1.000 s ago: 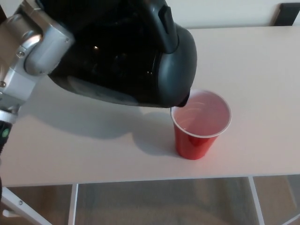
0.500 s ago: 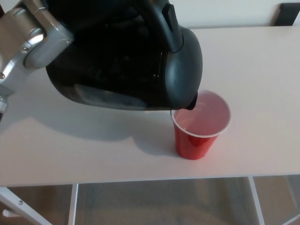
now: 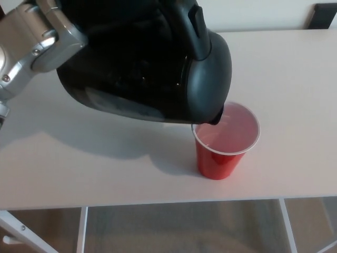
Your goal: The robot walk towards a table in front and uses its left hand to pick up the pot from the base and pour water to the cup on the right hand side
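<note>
A large black pot [image 3: 152, 68] fills the upper left and centre of the frame, held in the air above a white table [image 3: 79, 158] and tipped down toward the right, so that its spout end hangs at the upper left rim of a red cup [image 3: 225, 141]. The cup stands upright on the table at centre right, its inside pale and its rim white; whether the spout touches the rim or sits just over it cannot be told, and no stream of water can be made out. The pot's dark handle runs along its upper side toward the top edge of the frame. The robot's left arm [image 3: 31, 39], a silver-grey jointed casing, enters from the upper left corner and meets the pot's rear; the left hand itself is hidden behind the pot's body, so how its fingers sit cannot be told. The right hand does not show. The pot throws a soft shadow on the table below it. A dark object [image 3: 322, 15] sits at the upper right corner beyond the table's far edge
</note>
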Motion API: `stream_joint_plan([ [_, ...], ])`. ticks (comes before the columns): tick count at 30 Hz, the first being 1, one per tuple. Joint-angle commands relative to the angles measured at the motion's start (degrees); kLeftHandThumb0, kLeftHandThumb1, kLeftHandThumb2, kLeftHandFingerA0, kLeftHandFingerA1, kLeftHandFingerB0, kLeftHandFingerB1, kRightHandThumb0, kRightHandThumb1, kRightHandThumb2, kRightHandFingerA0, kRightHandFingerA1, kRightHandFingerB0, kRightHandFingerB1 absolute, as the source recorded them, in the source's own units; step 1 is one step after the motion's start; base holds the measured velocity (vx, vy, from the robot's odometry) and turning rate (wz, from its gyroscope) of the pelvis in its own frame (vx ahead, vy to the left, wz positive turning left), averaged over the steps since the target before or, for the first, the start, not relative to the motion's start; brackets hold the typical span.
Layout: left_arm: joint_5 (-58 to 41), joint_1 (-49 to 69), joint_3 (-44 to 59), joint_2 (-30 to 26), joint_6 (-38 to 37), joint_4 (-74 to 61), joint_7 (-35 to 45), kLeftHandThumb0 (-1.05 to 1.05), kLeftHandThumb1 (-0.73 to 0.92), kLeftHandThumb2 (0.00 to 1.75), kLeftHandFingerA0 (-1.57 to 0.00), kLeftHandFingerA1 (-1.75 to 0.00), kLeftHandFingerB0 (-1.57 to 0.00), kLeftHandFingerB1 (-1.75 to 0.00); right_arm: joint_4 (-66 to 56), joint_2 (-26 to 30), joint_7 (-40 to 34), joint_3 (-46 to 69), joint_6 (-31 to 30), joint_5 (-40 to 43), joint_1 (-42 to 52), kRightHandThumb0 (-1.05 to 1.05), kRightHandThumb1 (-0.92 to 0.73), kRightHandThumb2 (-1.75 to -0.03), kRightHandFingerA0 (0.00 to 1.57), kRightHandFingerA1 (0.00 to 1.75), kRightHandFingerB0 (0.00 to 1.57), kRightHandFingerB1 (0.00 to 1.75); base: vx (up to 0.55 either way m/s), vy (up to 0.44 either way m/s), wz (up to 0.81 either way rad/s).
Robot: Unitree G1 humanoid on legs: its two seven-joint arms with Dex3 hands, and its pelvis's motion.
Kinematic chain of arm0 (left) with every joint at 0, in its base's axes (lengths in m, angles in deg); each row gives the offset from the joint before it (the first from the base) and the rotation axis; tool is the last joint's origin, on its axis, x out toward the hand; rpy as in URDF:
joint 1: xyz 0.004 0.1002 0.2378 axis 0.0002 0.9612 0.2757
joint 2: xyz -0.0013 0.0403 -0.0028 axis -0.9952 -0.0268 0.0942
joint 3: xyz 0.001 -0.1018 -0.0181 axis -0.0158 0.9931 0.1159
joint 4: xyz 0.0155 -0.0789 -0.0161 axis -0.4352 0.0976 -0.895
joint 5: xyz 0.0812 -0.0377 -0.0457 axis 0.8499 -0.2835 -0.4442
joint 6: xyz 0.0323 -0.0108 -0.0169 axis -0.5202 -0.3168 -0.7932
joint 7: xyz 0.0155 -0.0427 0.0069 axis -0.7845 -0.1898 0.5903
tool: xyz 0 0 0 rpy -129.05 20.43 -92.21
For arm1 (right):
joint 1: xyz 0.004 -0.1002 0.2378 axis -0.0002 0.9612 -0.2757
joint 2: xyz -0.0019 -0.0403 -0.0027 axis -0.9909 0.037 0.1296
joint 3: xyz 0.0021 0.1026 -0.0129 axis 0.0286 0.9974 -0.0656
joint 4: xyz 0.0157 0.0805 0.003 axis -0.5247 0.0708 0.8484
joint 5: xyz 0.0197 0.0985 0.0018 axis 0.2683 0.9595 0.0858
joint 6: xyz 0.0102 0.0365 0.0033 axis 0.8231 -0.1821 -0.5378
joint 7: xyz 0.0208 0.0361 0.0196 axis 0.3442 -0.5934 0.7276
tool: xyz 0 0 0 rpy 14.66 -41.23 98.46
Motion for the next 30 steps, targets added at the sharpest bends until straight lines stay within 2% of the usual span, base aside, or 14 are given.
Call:
stream_joint_plan([
  [1, 2.5, -3.3, -0.2, -1.3, -1.7, 0.2, -4.0, -0.39, 0.51, 0.58, -0.85, -1.69, -0.87, -0.66, -0.7, 1.0, -0.8, 0.1, -1.0, 0.0, 0.1, -0.14, -0.58, -0.56, 0.64, 0.56, 0.5, 0.46, 0.0, 0.0, 0.0],
  [2, 2.8, -3.6, -0.4, -1.2, -1.7, 0.4, -4.5, -0.39, 0.51, 0.57, -0.83, -1.71, -0.88, -0.72, -0.4, 1.0, -0.8, 0.1, -0.9, 0.0, -0.1, -0.15, -0.59, -0.57, 0.65, 0.58, 0.51, 0.47, 0.0, 0.0, 0.0],
  [8, 5.7, -4.9, -1.9, -1.4, -1.5, 0.8, -7.6, -0.38, 0.54, 0.57, -0.85, -1.74, -0.86, -0.79, 0.5, 1.2, 0.4, 0.2, -0.1, 0.1, -0.4, -0.14, -0.58, -0.56, 0.59, 0.57, 0.47, 0.45, 0.0, 0.0, 0.0],
  [10, 6.5, -4.9, -2.4, -1.4, -1.3, 1.0, -8.9, -0.31, 0.57, 0.58, -0.85, -1.72, -0.84, -0.97, 0.3, 1.1, -0.3, 0.1, -0.4, 0.0, -0.3, -0.13, -0.59, -0.57, 0.63, 0.57, 0.51, 0.46, 0.0, 0.0, 0.0],
  [15, 7.4, -5.0, -2.8, -1.4, -0.8, 1.2, -9.9, -0.32, 0.57, 0.57, -0.84, -1.73, -0.84, -0.96, 0.5, 1.2, -0.4, 0.1, -0.2, -0.1, -0.4, -0.13, -0.61, -0.57, 0.62, 0.57, 0.49, 0.46, 0.0, 0.0, 0.0],
  [16, 7.9, -5.1, -3.0, -1.3, -0.5, 1.3, -10.4, -0.32, 0.56, 0.57, -0.83, -1.75, -0.83, -1.01, 0.3, 1.2, -0.6, 0.0, -0.5, -0.2, -0.5, -0.15, -0.59, -0.57, 0.62, 0.57, 0.48, 0.45, 0.0, 0.0, 0.0],
  [21, 7.0, -4.6, -2.8, -0.6, -0.5, 1.8, -10.8, -0.32, 0.55, 0.57, -0.83, -1.75, -0.84, -0.98, -0.2, 1.0, -0.5, 0.3, -0.8, 0.3, -0.3, -0.14, -0.56, -0.56, 0.62, 0.58, 0.49, 0.47, 0.0, 0.0, 0.0],
  [22, 4.9, -4.1, -2.3, -0.4, -0.8, 1.7, -8.7, -0.37, 0.55, 0.57, -0.84, -1.75, -0.84, -0.74, 0.1, 1.1, -0.4, 0.3, -0.7, 0.2, -0.4, -0.13, -0.58, -0.56, 0.6, 0.57, 0.49, 0.46, 0.0, 0.0, 0.0],
  [23, 1.7, -3.3, -1.5, -0.1, -1.3, 1.4, -5.5, -0.37, 0.55, 0.57, -0.84, -1.75, -0.84, -0.74, 0.4, 1.3, -0.4, 0.3, -0.7, 0.1, -0.5, -0.13, -0.58, -0.56, 0.6, 0.57, 0.49, 0.46, 0.0, 0.0, 0.0],
  [24, -2.1, -1.7, 0.3, 1.6, 0.1, 1.4, -4.2, -0.29, 0.5, 0.55, -0.86, -1.74, -0.78, -0.9, -0.1, 1.3, -0.4, 0.2, -0.9, 0.0, -0.3, -0.14, -0.58, -0.56, 0.59, 0.57, 0.48, 0.46, 0.0, 0.0, 0.0],
  [27, -2.5, -1.3, 1.1, 2.1, 0.0, 1.2, -3.4, -0.29, 0.5, 0.55, -0.86, -1.74, -0.78, -0.9, -0.2, 1.3, -0.4, 0.1, -0.9, 0.0, -0.2, -0.14, -0.58, -0.56, 0.59, 0.57, 0.48, 0.46, 0.0, 0.0, 0.0],
  [28, -11.3, 0.7, 4.3, 5.7, 4.8, 0.2, 1.9, -0.01, 0.64, 0.56, -0.79, -1.75, -0.48, -1.58, -0.2, 1.3, -0.2, 0.1, -0.9, 0.0, -0.1, -0.14, -0.58, -0.56, 0.59, 0.56, 0.48, 0.46, 0.0, 0.0, 0.0],
  [29, -24.3, 3.8, 9.1, 11.1, 12.1, -1.3, 9.9, -0.01, 0.64, 0.56, -0.79, -1.75, -0.48, -1.58, -0.3, 1.2, 0.0, 0.1, -0.8, 0.1, 0.0, -0.14, -0.58, -0.56, 0.59, 0.56, 0.48, 0.46, 0.0, 0.0, 0.0],
  [30, -24.3, 3.8, 9.2, 11.1, 12.1, -1.4, 10.0, -0.01, 0.64, 0.56, -0.79, -1.75, -0.48, -1.58, -0.3, 1.2, 0.0, 0.1, -0.8, 0.1, 0.0, -0.14, -0.58, -0.56, 0.59, 0.56, 0.48, 0.46, 0.0, 0.0, 0.0],
])
